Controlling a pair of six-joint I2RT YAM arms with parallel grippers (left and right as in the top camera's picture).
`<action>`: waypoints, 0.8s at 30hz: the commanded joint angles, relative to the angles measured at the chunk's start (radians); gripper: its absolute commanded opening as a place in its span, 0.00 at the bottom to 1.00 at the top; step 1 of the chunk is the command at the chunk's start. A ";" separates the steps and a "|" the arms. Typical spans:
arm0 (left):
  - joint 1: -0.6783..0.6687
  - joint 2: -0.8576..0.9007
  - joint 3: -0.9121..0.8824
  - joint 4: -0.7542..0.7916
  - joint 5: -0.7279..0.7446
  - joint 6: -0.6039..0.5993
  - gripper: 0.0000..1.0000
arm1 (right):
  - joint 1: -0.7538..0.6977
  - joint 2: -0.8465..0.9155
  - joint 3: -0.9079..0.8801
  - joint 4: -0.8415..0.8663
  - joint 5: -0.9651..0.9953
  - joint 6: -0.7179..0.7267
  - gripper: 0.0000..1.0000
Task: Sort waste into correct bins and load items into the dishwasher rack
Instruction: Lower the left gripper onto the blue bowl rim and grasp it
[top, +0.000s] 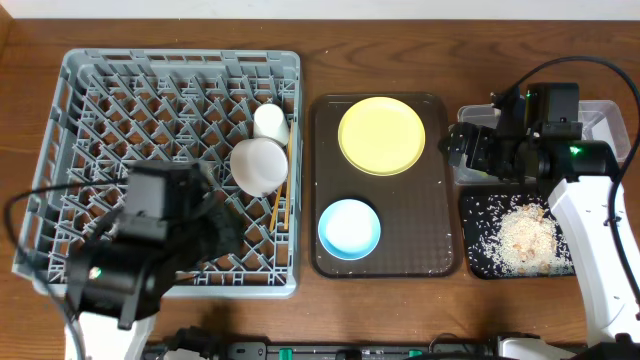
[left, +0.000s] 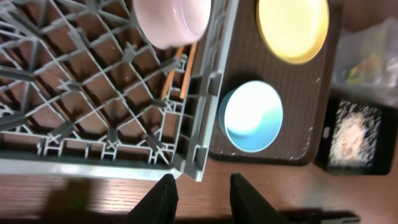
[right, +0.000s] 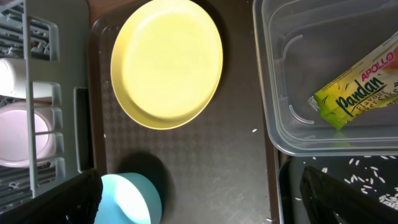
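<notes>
The grey dishwasher rack (top: 100, 150) holds a white bowl (top: 260, 165), a small white cup (top: 270, 120) and chopsticks (top: 278, 205) by its right wall. The yellow plate (top: 381, 135) and light blue bowl (top: 349, 228) sit on the brown tray. The wrapper (right: 357, 90) lies in the clear tub (top: 612, 118). Rice crumbs and a pale heap (top: 527, 235) lie in the black tray (top: 478, 255). My left gripper (left: 202, 193) is open and empty above the rack's front right corner. My right gripper (right: 205, 199) is wide open and empty, above the brown tray's right side.
The brown serving tray (top: 435, 255) lies between the rack and the two bins. The right arm's body (top: 545, 140) covers the clear tub's left part. Cables run along the left and right arms.
</notes>
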 joint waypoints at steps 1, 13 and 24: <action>-0.088 0.054 -0.001 0.008 -0.088 -0.063 0.33 | 0.008 -0.001 0.002 0.000 -0.006 -0.012 0.99; -0.445 0.337 -0.001 0.146 -0.187 -0.164 0.37 | 0.008 -0.001 0.002 0.000 -0.007 -0.012 0.99; -0.634 0.594 -0.001 0.340 -0.189 -0.164 0.40 | 0.008 -0.001 0.002 0.000 -0.006 -0.012 0.99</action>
